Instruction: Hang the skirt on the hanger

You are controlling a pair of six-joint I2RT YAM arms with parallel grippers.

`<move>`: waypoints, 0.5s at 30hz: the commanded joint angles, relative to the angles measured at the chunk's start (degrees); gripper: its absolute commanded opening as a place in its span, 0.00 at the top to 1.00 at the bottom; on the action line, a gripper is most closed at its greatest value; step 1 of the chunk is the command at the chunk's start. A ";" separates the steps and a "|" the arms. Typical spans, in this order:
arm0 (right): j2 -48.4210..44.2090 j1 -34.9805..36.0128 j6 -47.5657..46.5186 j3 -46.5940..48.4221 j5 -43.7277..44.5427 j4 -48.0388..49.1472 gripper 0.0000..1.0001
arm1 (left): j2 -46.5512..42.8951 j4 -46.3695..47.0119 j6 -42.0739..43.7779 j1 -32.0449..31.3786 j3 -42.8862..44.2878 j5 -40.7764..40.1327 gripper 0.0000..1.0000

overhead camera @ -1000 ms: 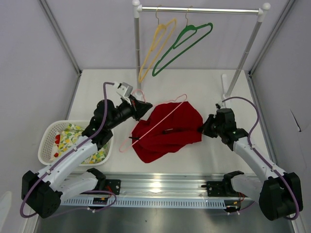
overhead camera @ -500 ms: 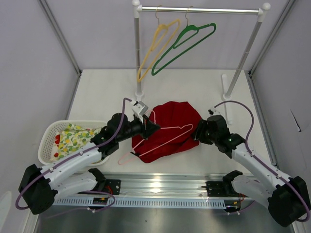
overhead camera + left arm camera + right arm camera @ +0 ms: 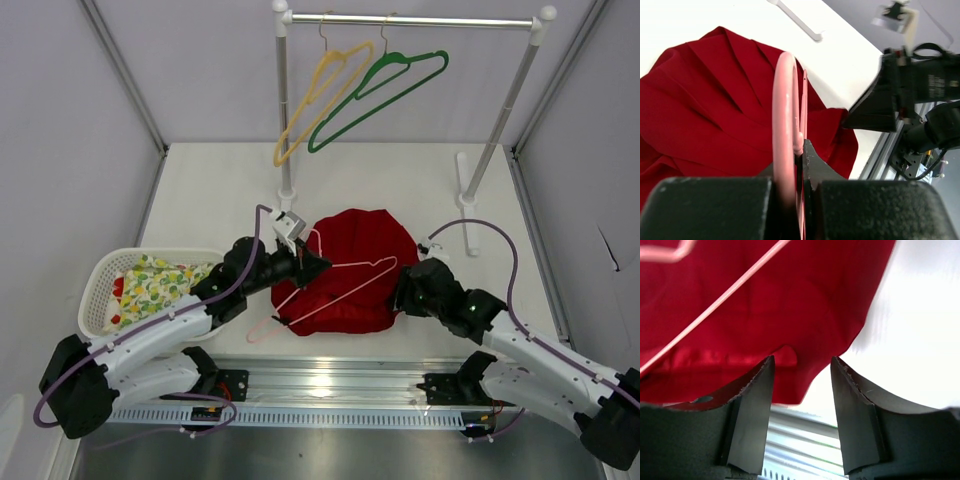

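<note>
- Now, left gripper (image 3: 309, 266) is clamped tight on the hanger (image 3: 345, 289), near its hook.
- Right gripper (image 3: 802, 362): jaws apart, holding nothing, with the skirt's edge lying between them.
- Hanger slants across the top of the skirt (image 3: 365, 235).
- Skirt lies bunched on the table (image 3: 220, 190), between both arms.
</note>
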 commanded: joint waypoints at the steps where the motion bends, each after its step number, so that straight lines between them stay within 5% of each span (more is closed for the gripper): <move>1: -3.17 2.94 4.06 1.99 5.21 -3.48 0.50 | 1.17 4.27 -1.26 -0.57 -0.47 -1.13 1.00; 9: -3.36 13.38 8.71 3.66 10.92 -7.01 0.70 | 3.36 4.89 -1.87 -1.28 1.38 -1.57 1.00; 15: 0.95 20.24 13.54 5.25 19.88 -14.64 0.54 | 4.77 3.83 -1.70 -1.81 3.49 -1.92 1.00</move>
